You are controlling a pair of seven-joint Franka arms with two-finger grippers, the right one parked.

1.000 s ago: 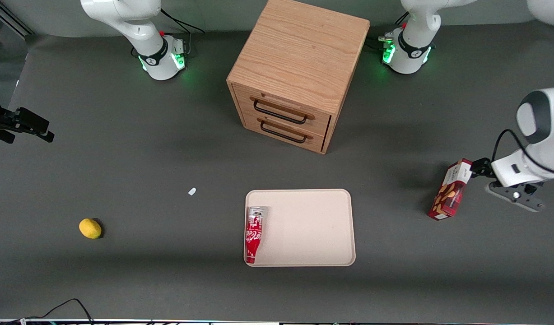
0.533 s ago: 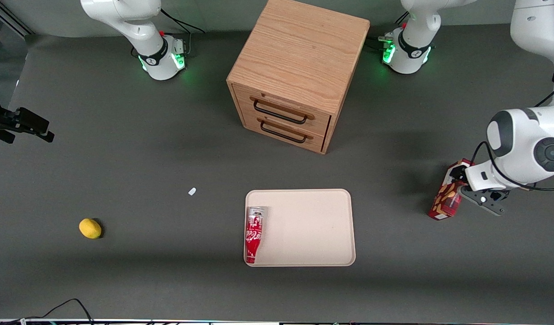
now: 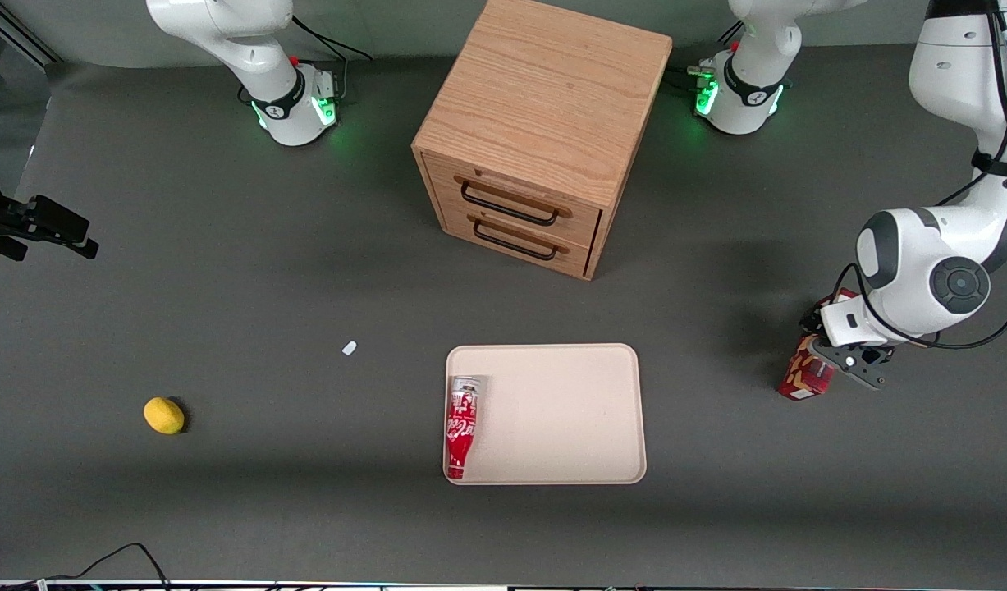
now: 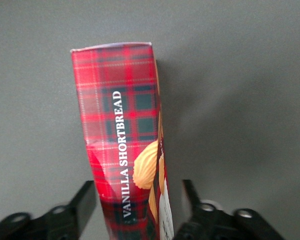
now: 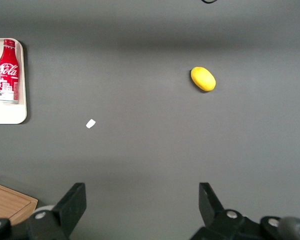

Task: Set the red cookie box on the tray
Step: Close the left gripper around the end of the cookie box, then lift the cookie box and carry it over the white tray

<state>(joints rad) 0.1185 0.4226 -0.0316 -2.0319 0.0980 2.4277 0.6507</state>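
Gripper [image 4: 140, 212] straddles the box [image 4: 122, 145], fingers spread, not yet clamped. Box lies near the table's working-arm edge, well apart from the tray [image 3: 552, 410]. Light, crushable cardboard: pinch the broad faces gently.

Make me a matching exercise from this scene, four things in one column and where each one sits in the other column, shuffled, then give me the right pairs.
Things:
1. cookie box
2. soda bottle
3. lemon
4. hand

Places:
A. lying in the tray, along its rim
B. on the table toward the parked arm's end
C. around the cookie box, a finger on each side, with gaps showing
D. standing on the table toward the working arm's end, off the tray

Pairs: 1-D, 2-A, 3-B, 4-C
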